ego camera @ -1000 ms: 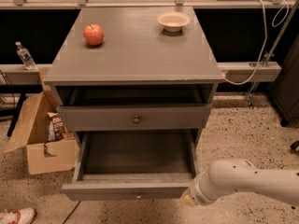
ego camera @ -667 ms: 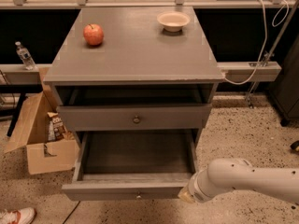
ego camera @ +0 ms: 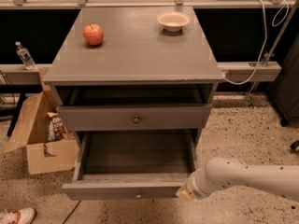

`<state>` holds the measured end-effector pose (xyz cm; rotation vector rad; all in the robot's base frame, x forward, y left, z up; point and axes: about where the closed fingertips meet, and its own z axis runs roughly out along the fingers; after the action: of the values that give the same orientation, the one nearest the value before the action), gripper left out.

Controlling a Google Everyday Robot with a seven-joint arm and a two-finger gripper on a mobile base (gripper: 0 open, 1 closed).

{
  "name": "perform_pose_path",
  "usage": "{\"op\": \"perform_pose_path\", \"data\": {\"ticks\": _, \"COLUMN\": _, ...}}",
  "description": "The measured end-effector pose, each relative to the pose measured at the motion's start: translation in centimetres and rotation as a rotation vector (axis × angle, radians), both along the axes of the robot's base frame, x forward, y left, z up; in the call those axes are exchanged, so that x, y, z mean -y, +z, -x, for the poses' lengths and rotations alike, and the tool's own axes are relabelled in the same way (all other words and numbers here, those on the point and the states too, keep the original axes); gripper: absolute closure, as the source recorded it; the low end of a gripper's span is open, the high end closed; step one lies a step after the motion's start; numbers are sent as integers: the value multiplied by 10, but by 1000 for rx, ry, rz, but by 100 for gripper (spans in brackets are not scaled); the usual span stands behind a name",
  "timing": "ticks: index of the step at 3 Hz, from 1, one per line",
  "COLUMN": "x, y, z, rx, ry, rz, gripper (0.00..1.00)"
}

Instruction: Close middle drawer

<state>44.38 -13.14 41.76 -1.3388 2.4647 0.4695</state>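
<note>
The middle drawer (ego camera: 126, 189) is pulled far out of the grey cabinet, and its empty inside shows. Its flat front panel has a small round knob (ego camera: 138, 195) at the bottom of the view. My gripper (ego camera: 185, 194) is at the end of the white arm (ego camera: 243, 176), which reaches in from the lower right. It is right at the right end of the drawer's front panel. The drawer above (ego camera: 135, 118), with a taller front and a darker knob, stands slightly open. The lowest drawer is hidden under the open one.
A red apple (ego camera: 93, 34) and a white bowl (ego camera: 173, 20) sit on the cabinet top (ego camera: 135, 55). An open cardboard box (ego camera: 39, 139) stands on the floor at the left, with a water bottle (ego camera: 23, 55) on a ledge behind it. A cable hangs at the right.
My arm has shifted slightly left, toward the right end of the drawer's front panel. The drawer has not visibly moved.
</note>
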Motion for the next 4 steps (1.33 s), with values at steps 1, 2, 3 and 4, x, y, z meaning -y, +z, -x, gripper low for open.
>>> {"op": "perform_pose_path", "data": {"ticks": 1, "x": 0, "y": -17, "z": -4, "rx": -12, "ry": -5, "rz": 10, "gripper": 100}}
{"op": "perform_pose_path", "data": {"ticks": 2, "x": 0, "y": -16, "z": -4, "rx": -12, "ry": -5, "rz": 10, "gripper": 100}}
{"op": "perform_pose_path", "data": {"ticks": 3, "x": -6, "y": -14, "z": -17, "rx": 25, "ry": -18, "rz": 0, "gripper": 100}}
{"op": "perform_pose_path", "data": {"ticks": 4, "x": -6, "y": -14, "z": -18, "rx": 32, "ry": -15, "rz": 2, "gripper": 100}}
